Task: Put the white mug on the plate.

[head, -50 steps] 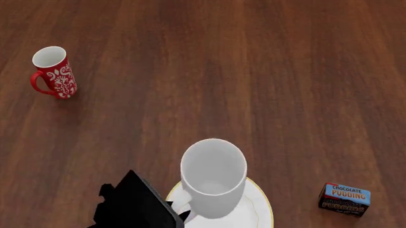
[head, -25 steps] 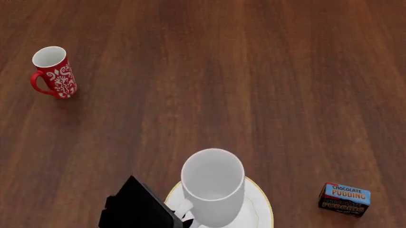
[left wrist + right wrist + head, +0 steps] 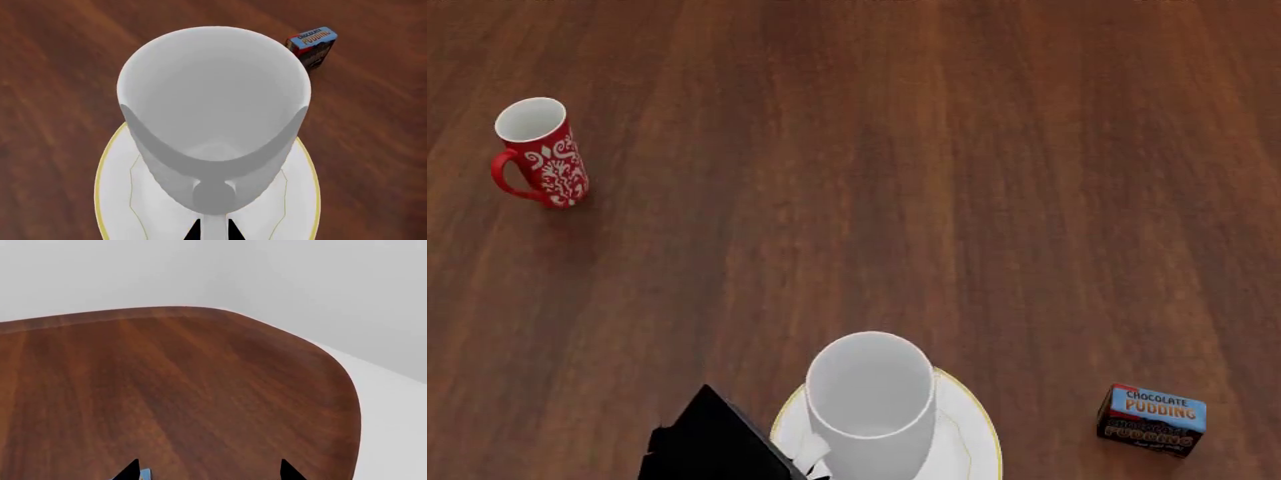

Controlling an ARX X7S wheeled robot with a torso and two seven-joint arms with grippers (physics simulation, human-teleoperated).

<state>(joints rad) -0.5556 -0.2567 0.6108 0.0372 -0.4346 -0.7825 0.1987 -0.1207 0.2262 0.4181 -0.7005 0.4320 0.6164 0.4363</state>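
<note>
Where the left wrist view looks down, the white mug (image 3: pixel 213 120) stands upright over the plate (image 3: pixel 113 200), and the left gripper (image 3: pixel 213 231) has its dark tips pinched on the mug's handle; a pudding box (image 3: pixel 312 46) lies beyond; from the head, the mug is held above the plate (image 3: pixel 977 430) at the near table (image 3: pixel 854 150) edge, a red mug (image 3: pixel 539 152) well apart, far left; the right wrist view shows the right gripper (image 3: pixel 209 471) tips spread, holding nothing.

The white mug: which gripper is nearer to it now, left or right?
Left. The left gripper is at the white mug, closed on its handle over the plate. The right gripper is apart, over bare table.
</note>
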